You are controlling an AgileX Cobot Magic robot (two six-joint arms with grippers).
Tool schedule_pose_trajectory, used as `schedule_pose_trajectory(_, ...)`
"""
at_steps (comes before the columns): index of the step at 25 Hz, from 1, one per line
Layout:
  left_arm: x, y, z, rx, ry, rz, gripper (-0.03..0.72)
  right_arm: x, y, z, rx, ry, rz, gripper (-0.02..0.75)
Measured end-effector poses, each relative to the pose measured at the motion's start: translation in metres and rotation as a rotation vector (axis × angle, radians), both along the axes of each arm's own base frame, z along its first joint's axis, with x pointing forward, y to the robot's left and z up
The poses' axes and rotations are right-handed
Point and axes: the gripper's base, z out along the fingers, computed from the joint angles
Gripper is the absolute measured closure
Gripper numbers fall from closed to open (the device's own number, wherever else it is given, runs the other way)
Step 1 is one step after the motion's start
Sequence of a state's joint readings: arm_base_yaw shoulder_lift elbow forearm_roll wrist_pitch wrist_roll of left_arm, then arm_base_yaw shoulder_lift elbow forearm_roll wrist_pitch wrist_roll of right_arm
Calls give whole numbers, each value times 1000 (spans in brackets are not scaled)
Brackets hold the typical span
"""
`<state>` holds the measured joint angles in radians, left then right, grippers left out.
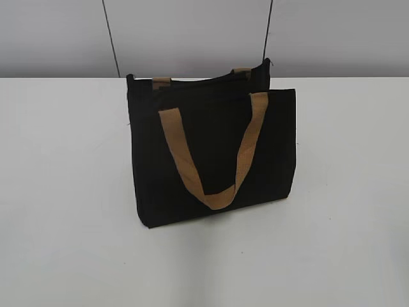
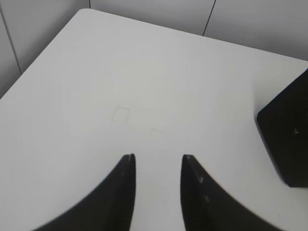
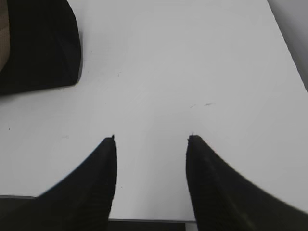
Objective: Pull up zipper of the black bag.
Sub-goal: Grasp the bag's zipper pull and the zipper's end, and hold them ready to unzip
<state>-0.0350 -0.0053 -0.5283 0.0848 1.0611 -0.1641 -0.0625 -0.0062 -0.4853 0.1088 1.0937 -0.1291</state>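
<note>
left gripper [image 2: 158,158] hovers open and empty over the white table [image 2: 144,72]. between the arms stands the black fabric tote bag with tan handles [image 1: 214,150], its top zipper [image 1: 198,80] untouched. right gripper [image 3: 151,138] gapes, empty; nothing begun.

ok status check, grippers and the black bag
Left gripper and right gripper open, empty, above white table. Black fabric tote bag upright, untouched. Nothing in the way.
</note>
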Motion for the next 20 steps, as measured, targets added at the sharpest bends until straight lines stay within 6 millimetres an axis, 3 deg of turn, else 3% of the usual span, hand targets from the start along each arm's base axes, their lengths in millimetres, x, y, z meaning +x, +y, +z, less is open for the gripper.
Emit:
schedule_pose_trajectory(3, 7, -2, 5, 23, 7, -37, 445, 0, 0, 0, 0, 0, 0, 369)
schedule_pose_trajectory(7, 23, -11, 26, 46, -68, -144, 445, 0, 0, 0, 0, 0, 0, 369)
schedule_pose_trajectory(14, 67, -20, 43, 26, -154, -227, 445, 0, 0, 0, 0, 0, 0, 369)
schedule_pose_trajectory(20, 110, -29, 45, 49, -187, -289, 442, 0, 0, 0, 0, 0, 0, 369)
